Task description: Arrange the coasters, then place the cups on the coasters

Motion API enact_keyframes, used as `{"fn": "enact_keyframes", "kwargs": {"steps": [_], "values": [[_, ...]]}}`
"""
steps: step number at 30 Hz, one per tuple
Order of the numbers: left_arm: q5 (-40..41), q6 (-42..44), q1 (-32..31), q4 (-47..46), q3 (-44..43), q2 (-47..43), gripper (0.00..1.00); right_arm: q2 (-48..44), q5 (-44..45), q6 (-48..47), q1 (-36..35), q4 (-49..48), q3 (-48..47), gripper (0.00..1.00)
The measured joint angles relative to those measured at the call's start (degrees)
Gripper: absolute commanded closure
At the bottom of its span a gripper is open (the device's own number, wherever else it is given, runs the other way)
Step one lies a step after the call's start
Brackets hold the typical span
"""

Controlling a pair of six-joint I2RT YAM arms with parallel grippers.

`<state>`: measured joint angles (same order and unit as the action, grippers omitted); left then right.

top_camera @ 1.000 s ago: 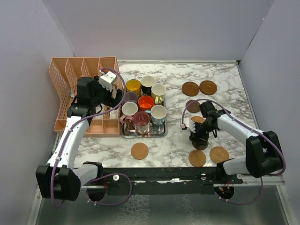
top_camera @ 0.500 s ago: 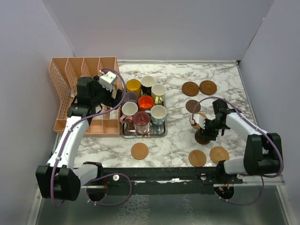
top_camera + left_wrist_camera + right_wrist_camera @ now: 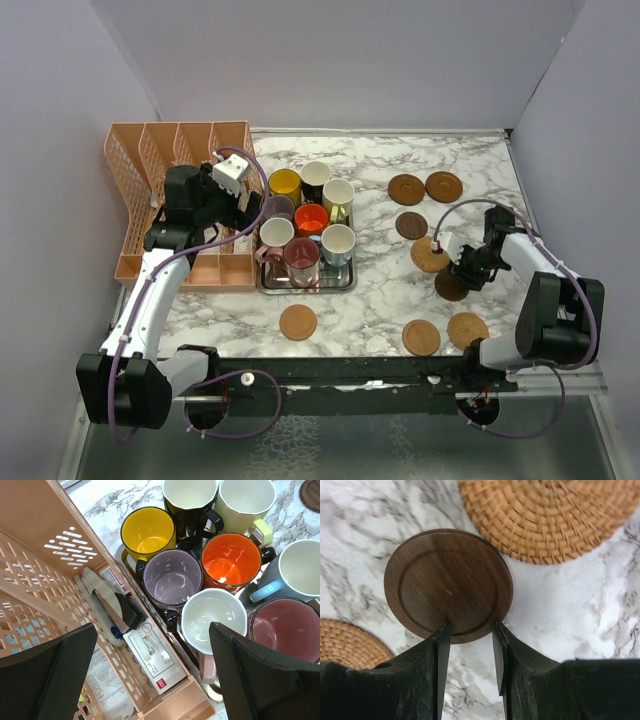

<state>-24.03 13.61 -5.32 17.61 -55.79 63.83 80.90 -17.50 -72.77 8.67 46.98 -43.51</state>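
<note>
Eight coasters (image 3: 406, 188) lie on the marble table (image 3: 470, 150), none under a cup, so I judge the arranging step to be in hand. Seven are scattered over the right half and a lone coaster (image 3: 298, 322) sits at front centre, well apart; no orderly row is evident. The right gripper (image 3: 470, 630) is down over a dark wooden coaster (image 3: 447, 582), which lies flat just beside a woven coaster (image 3: 545, 515). Its jaws stand part-way apart at the disc's near rim, grasping nothing that I can make out; contact with the wood I cannot tell. I judge that placement suited to sliding the disc rather than lifting it. The left gripper (image 3: 152, 630) hangs fully released above the seam between the peach organiser (image 3: 150, 160) and the steel tray (image 3: 305, 287), presumably parked clear while the right arm works. All eight cups (image 3: 231, 560) stand upright, packed together on that tray. Only the overhead view gives the full coaster count and spacing, but the wrist hides the right jaws there; the right wrist view supplies them. The left wrist view adds that the cups are empty and that the organiser holds small packaged items (image 3: 150, 652).
</note>
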Motion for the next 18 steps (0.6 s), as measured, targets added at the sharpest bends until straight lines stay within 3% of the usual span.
{"fn": "enact_keyframes", "kwargs": {"steps": [18], "values": [[0.0,0.0,0.0,0.0,0.0,0.0,0.01,18.4,8.4,7.4,7.1,-13.5,-17.5,0.62]]}}
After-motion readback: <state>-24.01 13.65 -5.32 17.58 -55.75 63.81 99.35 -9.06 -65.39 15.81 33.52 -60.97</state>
